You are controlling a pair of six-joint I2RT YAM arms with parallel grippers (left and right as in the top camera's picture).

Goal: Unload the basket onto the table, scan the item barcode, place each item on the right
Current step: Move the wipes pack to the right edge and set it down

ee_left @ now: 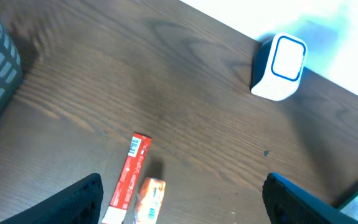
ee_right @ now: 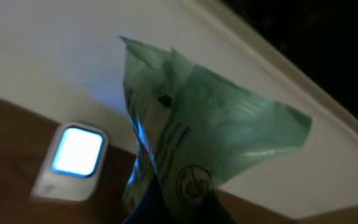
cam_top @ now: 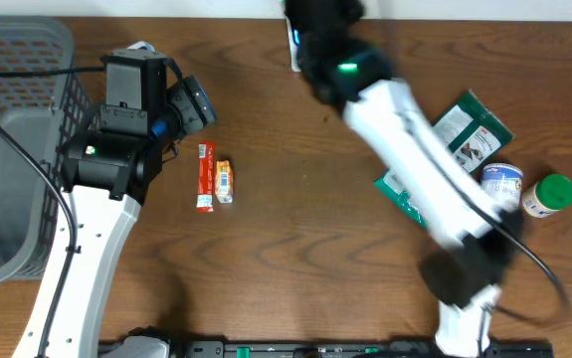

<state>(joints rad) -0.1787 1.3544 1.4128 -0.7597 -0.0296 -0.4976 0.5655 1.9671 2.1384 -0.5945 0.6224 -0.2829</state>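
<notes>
**Overhead.** Dark wood tabletop [cam_top: 295, 249]. There is a grey basket [cam_top: 17, 129] at the far left. The left pincer [cam_top: 194, 104] has its jaws wide apart and holds nothing. It sits near a red stick pack [cam_top: 204, 177] and an orange packet [cam_top: 224, 182], which lie side by side and appear to touch. The right arm reaches across to the far edge, where the scanner [cam_top: 293, 42] stands. Its pincer is lost in blur here. On the right are a spare green pack [cam_top: 475, 124], a tin [cam_top: 502, 181] and a green-capped bottle [cam_top: 549, 194].

**Left wrist.** Both fingers show at the bottom corners, well apart. The two packets lie between them, and the scanner is well beyond.

**Right wrist.** The green pouch [ee_right: 197, 137] is the item to scan. The right pincer [ee_right: 169, 211] is clamped on its lower end and holds it aloft, just right of the scanner's lit window. No barcode can be made out.

**Handling (judged).** The pouch looks like light, thin film, limp and crinkly, so it will probably flop and may slip. It is best pinched at an edge seam, clear of the printed panel, so the code lies flat toward the window.
</notes>
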